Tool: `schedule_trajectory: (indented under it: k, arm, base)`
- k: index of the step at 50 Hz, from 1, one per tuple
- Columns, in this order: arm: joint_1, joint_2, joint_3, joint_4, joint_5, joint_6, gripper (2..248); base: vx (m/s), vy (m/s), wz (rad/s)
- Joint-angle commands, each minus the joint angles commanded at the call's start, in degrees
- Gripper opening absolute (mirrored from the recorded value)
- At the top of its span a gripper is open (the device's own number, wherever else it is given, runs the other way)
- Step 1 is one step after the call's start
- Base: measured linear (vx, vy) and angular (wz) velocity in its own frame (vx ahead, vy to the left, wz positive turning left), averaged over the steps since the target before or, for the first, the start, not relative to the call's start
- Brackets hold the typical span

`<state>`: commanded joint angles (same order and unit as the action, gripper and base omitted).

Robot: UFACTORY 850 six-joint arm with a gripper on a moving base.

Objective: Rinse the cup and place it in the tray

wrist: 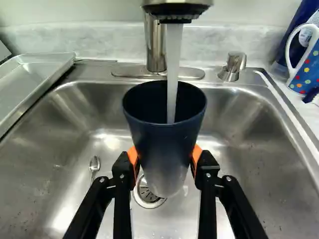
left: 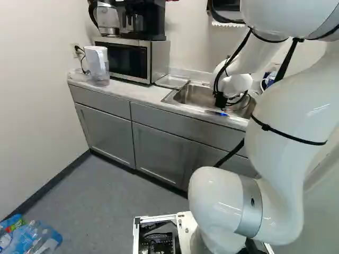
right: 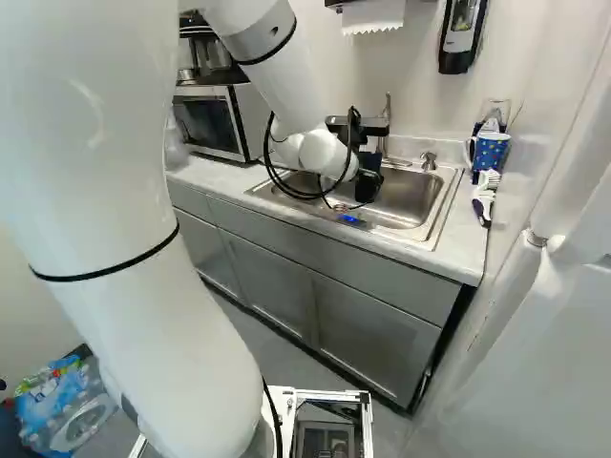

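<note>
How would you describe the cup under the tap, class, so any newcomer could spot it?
Find the steel sink, then its running faucet. Under the stream, the orange-padded gripper holds a plain dark-blue cup, mouth up. Unlike the dotted mug beside the sink, it shows no pattern or handle.

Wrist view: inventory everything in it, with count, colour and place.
cup: one, dark blue, gripped upright under the faucet
water stream: one, clear, falling into the cup
faucet: one, silver, sink's back ledge
knob: one, silver, beside the faucet
sink: one, steel, beneath the cup
drain: one, silver, in the sink floor
spoon: one, silver, in the sink
tray: one, silver-grey, beside the sink
mug: one, blue with coloured dots, white handle, on the counter
item behind the mug: one, dark blue, partly cut off
wall: one, whitish, behind the sink
end effector: one, black, orange pads on the cup
</note>
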<state>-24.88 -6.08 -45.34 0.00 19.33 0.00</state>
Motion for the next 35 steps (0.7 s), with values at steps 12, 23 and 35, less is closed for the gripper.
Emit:
schedule_trajectory:
  k: [12,23,35]
  arm:
    - [0.0,0.0,0.0,0.0,0.0,0.0,121]
    - [0.0,0.0,0.0,0.0,0.0,0.0,121]
    - [0.0,0.0,0.0,0.0,0.0,0.0,121]
  base:
    - [0.000,0.000,0.000]
    - [0.000,0.000,0.000]
    - [0.000,0.000,0.000]
